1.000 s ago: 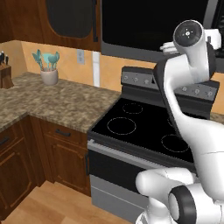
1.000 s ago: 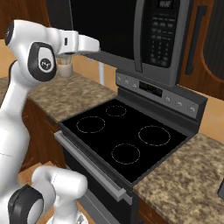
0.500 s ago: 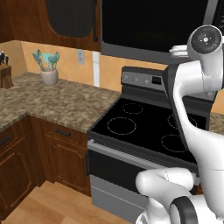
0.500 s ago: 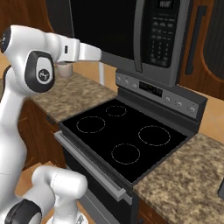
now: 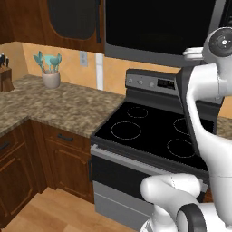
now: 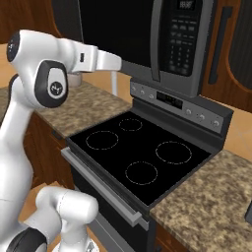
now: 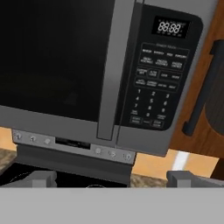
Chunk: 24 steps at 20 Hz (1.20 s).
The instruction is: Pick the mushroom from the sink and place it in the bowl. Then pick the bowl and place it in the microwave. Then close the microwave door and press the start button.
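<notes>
Both base views look down on the stove [image 5: 158,136] from opposite sides; the hand view faces the microwave [image 7: 109,65] closely.

The white arm [image 6: 29,147] rises tall from its base, bends at a raised elbow and stretches its forearm [image 6: 93,58] level toward the far right. The gripper [image 7: 113,178] points forward, jaws standing apart, nothing between them.

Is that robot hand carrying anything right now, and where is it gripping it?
Nothing. The gripper is open and empty, facing the closed microwave.
</notes>
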{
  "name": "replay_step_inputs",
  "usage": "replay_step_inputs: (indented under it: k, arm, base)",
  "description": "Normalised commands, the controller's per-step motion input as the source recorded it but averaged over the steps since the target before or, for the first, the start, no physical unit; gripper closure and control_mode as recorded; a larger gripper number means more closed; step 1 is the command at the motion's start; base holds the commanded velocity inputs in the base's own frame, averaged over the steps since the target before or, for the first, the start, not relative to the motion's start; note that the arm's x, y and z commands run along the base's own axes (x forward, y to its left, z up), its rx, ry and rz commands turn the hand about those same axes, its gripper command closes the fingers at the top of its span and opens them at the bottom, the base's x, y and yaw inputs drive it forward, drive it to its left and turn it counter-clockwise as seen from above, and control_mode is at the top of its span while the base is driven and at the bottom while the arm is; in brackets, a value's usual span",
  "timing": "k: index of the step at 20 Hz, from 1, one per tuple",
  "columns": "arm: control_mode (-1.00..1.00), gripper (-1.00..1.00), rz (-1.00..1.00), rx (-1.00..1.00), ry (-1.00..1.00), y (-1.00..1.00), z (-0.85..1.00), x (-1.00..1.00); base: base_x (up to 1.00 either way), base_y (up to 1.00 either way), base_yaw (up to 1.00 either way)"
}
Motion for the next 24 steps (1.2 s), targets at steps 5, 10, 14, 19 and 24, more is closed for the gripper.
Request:
replay_step_inputs:
  k: [5, 10, 14, 19, 24]
  arm:
    - [-1.00, -1.00, -0.06, 0.00, -0.05, -0.04, 0.00, -0.21]
    - [-1.00, -1.00, -0.03, 0.00, -0.02, -0.37, 0.00, -0.01]
    - [-1.00, -1.00, 0.00, 0.02, -0.08, -0.28, 0.00, 0.10]
    - [-1.00, -1.00, 0.00, 0.10, -0.15, -0.02, 0.09, 0.05]
    - [-1.00, -1.00, 0.00, 0.05, -0.18, -0.18, 0.00, 0.20]
  base:
    - [0.00, 0.00, 0.00]
    - [0.00, 0.00, 0.00]
    - [0.00, 0.00, 0.00]
    - [0.00, 0.00, 0.00]
    - [0.00, 0.00, 0.00]
